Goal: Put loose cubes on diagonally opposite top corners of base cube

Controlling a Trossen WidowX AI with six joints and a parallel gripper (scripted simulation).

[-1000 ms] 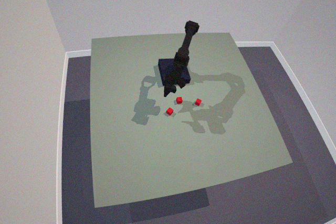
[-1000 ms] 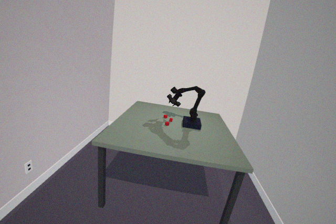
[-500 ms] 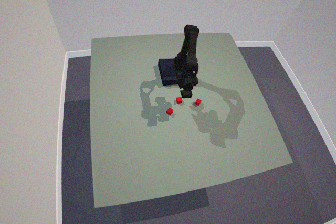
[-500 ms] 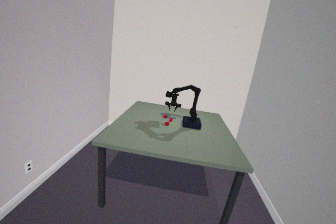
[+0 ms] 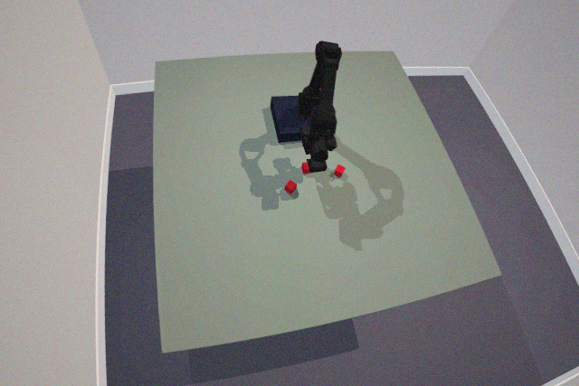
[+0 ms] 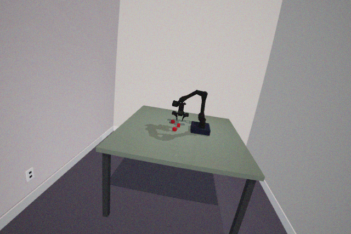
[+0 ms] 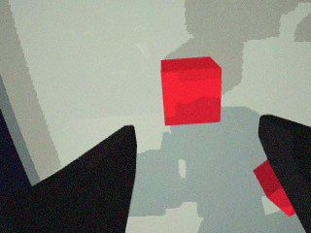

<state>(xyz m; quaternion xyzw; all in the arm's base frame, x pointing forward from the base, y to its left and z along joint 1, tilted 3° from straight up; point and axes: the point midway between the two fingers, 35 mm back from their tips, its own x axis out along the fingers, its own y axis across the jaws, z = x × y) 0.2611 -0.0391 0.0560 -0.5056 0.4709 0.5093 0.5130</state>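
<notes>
Jaws stand partly spread and pinch nothing; in the wrist view you see their two dark tips low in the frame with bare counter [image 7: 78, 46] between them. Your gripper [image 5: 317, 165] points down, low over the counter, placed to straddle a cube rather than push it.

Beyond the tips, a red cube [image 7: 190, 91] sits on the counter, centred in the gap but ahead of it, so you are not yet around it. A second cube [image 7: 275, 188] shows partly behind one tip, just beside it; judge that a risk of a nudge if you descend as you are.

From above, three cubes lie near the arm: one [image 5: 306, 167] touching the gripper's outline, one [image 5: 339, 170] on its other side, one [image 5: 290, 186] farther out. All three rest apart on the counter. You cannot tell which is the fixed base. No stacking has begun.

Farther back, the arm's dark base [image 5: 280, 113] sits behind the cubes.
</notes>
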